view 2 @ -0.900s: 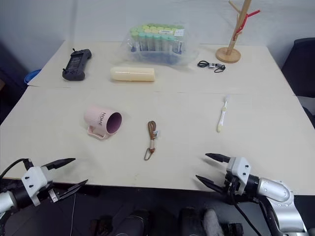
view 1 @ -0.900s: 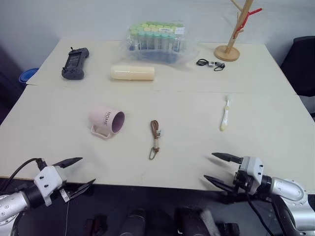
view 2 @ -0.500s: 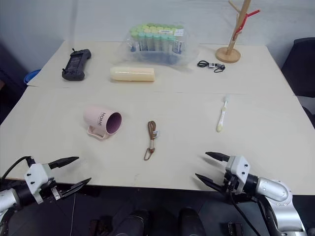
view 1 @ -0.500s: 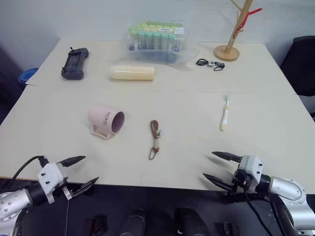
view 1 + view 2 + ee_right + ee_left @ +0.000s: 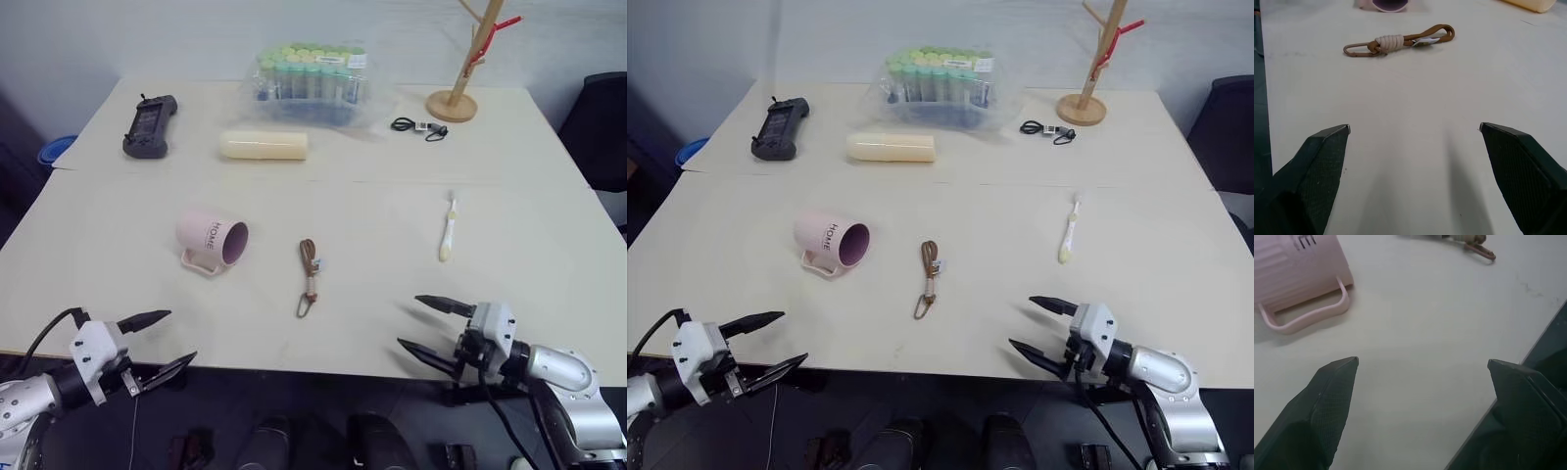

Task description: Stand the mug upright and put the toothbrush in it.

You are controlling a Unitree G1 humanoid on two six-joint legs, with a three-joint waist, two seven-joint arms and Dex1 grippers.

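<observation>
- While the mug (image 5: 212, 237) lies on its side on the counter (image 5: 549, 245), handle against the surface and mauve mouth turned toward the brown strap keychain (image 5: 310, 276), nothing of the task is done yet
- Taking the mug as the landmark: the keychain lies just to its right, and the toothbrush (image 5: 448, 226) lies flat well beyond the keychain on that same side, apart from everything else
- Behind the mug, toward the far edge, lie a cream cylindrical case (image 5: 264, 145) and a black handheld controller (image 5: 149, 124); a clear bag of capped tubes (image 5: 313, 78) sits behind the case
- Left gripper (image 5: 155, 342) hovers at the near counter edge, in front of the mug and a little to its left, jaws wide apart and holding nothing; the left wrist view has the mug's handle ahead of the fingers, not touched
- Right gripper (image 5: 432, 328) hovers at the near edge well to the mug's right, nearer than the toothbrush, jaws also spread wide and empty
- Both steps are left, by my reading: righting the mug onto its base, then picking up the toothbrush and standing it inside
- The left arm looks best placed for the mug, the right for the toothbrush
</observation>
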